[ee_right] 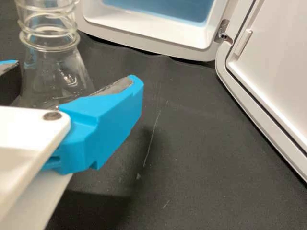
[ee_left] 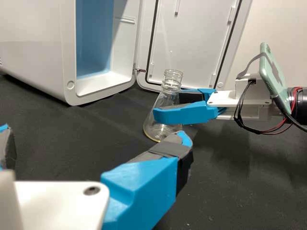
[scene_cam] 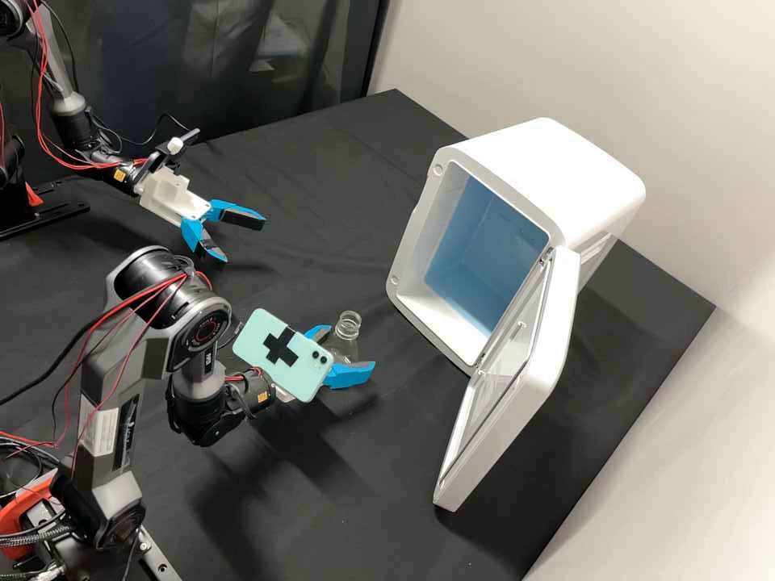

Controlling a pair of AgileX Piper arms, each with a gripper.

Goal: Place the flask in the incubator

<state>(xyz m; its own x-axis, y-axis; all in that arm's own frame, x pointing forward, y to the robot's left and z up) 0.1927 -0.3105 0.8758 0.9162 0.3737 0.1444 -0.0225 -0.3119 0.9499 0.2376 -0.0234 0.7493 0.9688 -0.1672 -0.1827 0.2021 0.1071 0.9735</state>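
Flask base, high view: being hidden behind the right gripper and a mint phone.
Flask rim, right wrist view: being cut off by the edge.
Incubator door, right wrist view: running out of frame.
Left gripper, left wrist view: one finger being cropped.

- flask: clear, colourless glass
- incubator: white shell and door, pale blue inside
- bench: black
- left tool and right tool: white bodies, bright blue fingers with grey pads
- phone: mint green, with a black cross
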